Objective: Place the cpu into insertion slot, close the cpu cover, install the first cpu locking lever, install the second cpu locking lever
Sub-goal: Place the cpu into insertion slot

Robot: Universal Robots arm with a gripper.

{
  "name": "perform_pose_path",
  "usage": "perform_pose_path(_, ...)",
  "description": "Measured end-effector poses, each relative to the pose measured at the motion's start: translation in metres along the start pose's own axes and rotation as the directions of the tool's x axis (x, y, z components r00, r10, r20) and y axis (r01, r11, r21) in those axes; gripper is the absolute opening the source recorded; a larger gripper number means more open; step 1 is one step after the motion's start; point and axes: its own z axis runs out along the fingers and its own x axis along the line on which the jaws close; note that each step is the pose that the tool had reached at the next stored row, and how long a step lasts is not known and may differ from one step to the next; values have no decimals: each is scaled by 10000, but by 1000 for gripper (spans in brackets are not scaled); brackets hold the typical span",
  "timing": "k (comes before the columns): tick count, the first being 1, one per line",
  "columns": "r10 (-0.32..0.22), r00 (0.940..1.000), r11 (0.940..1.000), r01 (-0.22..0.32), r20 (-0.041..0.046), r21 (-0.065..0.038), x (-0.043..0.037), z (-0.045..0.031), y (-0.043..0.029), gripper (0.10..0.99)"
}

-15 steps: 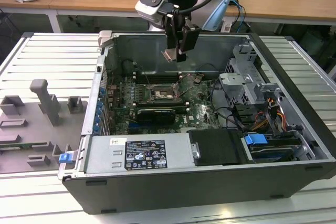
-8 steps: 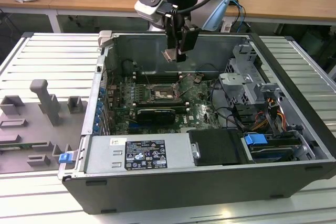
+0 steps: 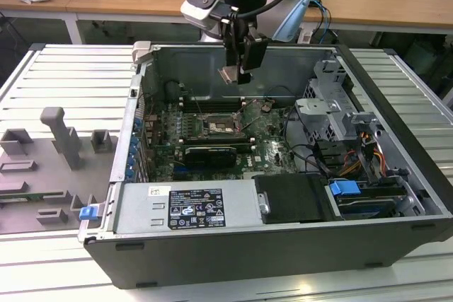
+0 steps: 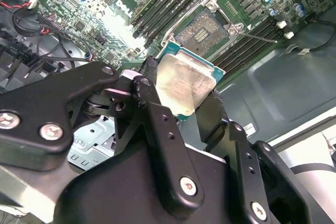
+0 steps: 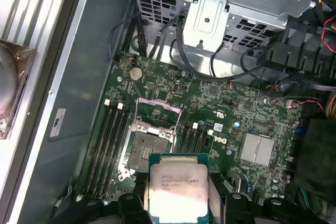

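One cpu [image 3: 230,74] gripped over an open computer case [image 3: 233,259].
At the exterior view's left, a grey fixture tray [image 3: 56,150] sits on the slatted surface [image 3: 71,68]. The case's power supply carries a white-and-black label [image 3: 195,206] of small print. At upper centre, the end effector [image 3: 234,71] is clenched on the square chip's opposite edges and holds it clear above the motherboard. In both wrist views its silver top [image 4: 184,85] [image 5: 177,192] faces the camera, with fine print across it; being square, it has no long axis. Below it the insertion slot [image 5: 142,153] lies uncovered, with the cpu cover [image 5: 159,102] swung open beside it. A blue tab [image 3: 345,189] shows at lower right.
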Motion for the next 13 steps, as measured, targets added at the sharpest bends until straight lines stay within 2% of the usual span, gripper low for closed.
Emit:
perform_pose_path(7, 255, 9997, 9997, -255, 22, 0, 0, 7, -1, 537)
perform_pose_path(13, 536, 9985, 9986, -536, 92, 9, 0, 17, -1, 537)
